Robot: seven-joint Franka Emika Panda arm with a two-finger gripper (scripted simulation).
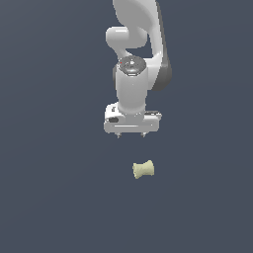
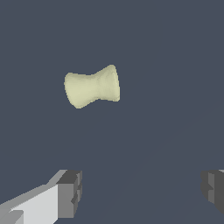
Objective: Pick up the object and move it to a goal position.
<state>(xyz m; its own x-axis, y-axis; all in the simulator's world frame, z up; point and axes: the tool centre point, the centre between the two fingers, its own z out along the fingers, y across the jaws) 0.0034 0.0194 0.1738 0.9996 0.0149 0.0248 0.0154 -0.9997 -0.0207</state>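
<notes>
In the exterior view we see the white arm (image 1: 136, 44) reaching down from the top of the frame, its gripper (image 1: 131, 134) pointing straight at the dark blue-grey desk (image 1: 49, 197). Only two short dark tips poke out under the white hand body there, set well apart, and we can read little else of the fingers from this angle. The object (image 1: 143, 170), a small pale yellow-cream spool with a narrow waist and flared ends, lies on its side on the desk, below the gripper and a little toward the exterior view's right, clearly apart from it. We cannot tell from this view how high the gripper stands above the desk. The wrist view gives us what the other lacks: the two grey fingers (image 2: 70, 193) show at opposite edges of the picture with a broad stretch of bare desk between them, so we read them as spread wide and holding nothing. The object (image 2: 92, 86) appears much larger here, and we can make out its uneven ends, one flare broader than the other, and its slight tilt. It lies outside the gap between the fingers, not touching either one. The wrist view shows nothing of the arm itself, which only the exterior view gives us.
</notes>
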